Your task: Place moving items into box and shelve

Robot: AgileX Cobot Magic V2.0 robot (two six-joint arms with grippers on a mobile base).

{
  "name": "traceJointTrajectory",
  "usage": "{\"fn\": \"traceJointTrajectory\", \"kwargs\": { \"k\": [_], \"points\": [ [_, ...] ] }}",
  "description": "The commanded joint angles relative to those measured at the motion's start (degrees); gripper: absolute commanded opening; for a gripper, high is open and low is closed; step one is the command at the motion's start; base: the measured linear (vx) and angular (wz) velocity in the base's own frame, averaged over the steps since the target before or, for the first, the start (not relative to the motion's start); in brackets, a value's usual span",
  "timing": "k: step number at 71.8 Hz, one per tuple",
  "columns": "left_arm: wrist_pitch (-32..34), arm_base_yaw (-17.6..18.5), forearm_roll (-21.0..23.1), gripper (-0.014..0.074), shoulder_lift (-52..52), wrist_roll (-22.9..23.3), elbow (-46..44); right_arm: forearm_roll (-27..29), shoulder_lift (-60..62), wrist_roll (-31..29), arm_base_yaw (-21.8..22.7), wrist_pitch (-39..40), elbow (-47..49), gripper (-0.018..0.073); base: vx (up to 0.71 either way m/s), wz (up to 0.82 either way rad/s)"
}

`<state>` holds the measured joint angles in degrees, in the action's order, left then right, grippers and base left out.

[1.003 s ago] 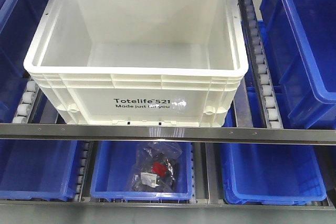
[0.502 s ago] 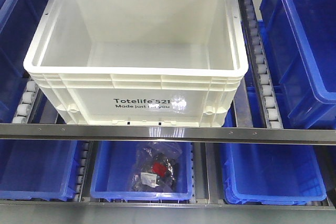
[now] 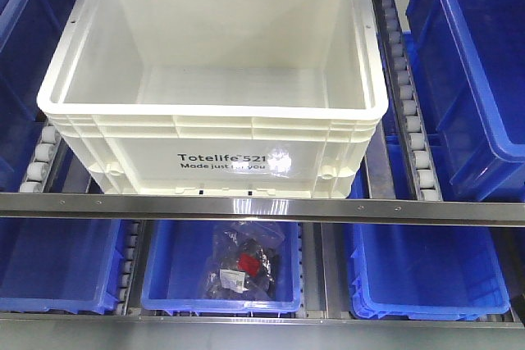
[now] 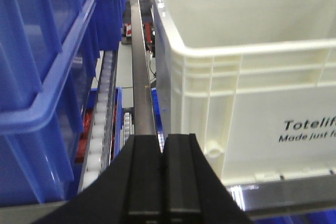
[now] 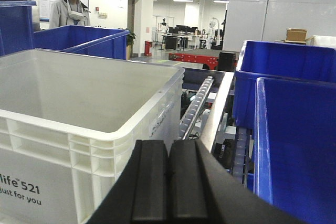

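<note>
— two grippers, both with the jaws pressed flat together and nothing between them. the left gripper sits just off the near-left corner of the white totelife crate; the right gripper is off its near-right corner.

— and the crate itself?

— on the roller rails of the upper shelf level, hard up behind the metal front rail, and i can see nothing inside it. one bagged item, clear plastic with something dark and a red bit in it, lies in the small blue bin a level down, below and between the two grippers.

— so is that early or late?

— can't say. bag waiting to go in, or a crate back on the shelf with a different bag below. it fits both.

— what could go wrong?

— my guess: the bag is loose and crinkly, so closed jaws would only shove it about, and a pinch on the film alone might slip. blue bins crowd both sides of the crate, the big blue bin just to the right of the right gripper, so a wide swing could clip a wall. and rollers let a pushed crate run.

— do the views differ?

— the front view alone shows the bag and the crate floor, but only a sliver of the right gripper. the wrist views show the jaws. the right one also catches a man standing beyond the crate.
</note>
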<state>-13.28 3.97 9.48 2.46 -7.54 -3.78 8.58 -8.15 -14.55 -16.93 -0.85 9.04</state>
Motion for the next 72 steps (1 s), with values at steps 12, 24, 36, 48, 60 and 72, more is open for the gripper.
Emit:
{"fn": "traceJointTrajectory", "kwargs": {
  "k": [12, 24, 36, 48, 60, 72],
  "points": [
    [6.64, 0.31, 2.64, -0.0028, -4.15, 2.22, 6.33, -0.11, -0.81, -0.41, 0.09, 4.66, 1.77, -0.0015, 0.00, 0.00],
    [6.77, 0.25, 2.90, -0.0028, -4.08, 2.22, 6.28, -0.11, -0.81, -0.41, 0.09, 4.71, 1.77, -0.0015, 0.00, 0.00],
    [6.77, 0.25, 2.90, -0.0028, -4.08, 2.22, 6.28, -0.11, -0.81, -0.41, 0.09, 4.71, 1.77, -0.0015, 0.00, 0.00],
    [6.77, 0.25, 2.90, -0.0028, -4.08, 2.22, 6.28, -0.11, -0.81, -0.41, 0.09, 4.71, 1.77, -0.0015, 0.00, 0.00],
    [6.77, 0.25, 2.90, -0.0028, -4.08, 2.22, 6.28, -0.11, -0.81, -0.41, 0.09, 4.71, 1.77, -0.0015, 0.00, 0.00],
    [6.77, 0.25, 2.90, -0.0028, -4.08, 2.22, 6.28, -5.63, -0.81, -0.19, 0.09, 5.25, -2.43, -0.0015, 0.00, 0.00]
  ]
}}
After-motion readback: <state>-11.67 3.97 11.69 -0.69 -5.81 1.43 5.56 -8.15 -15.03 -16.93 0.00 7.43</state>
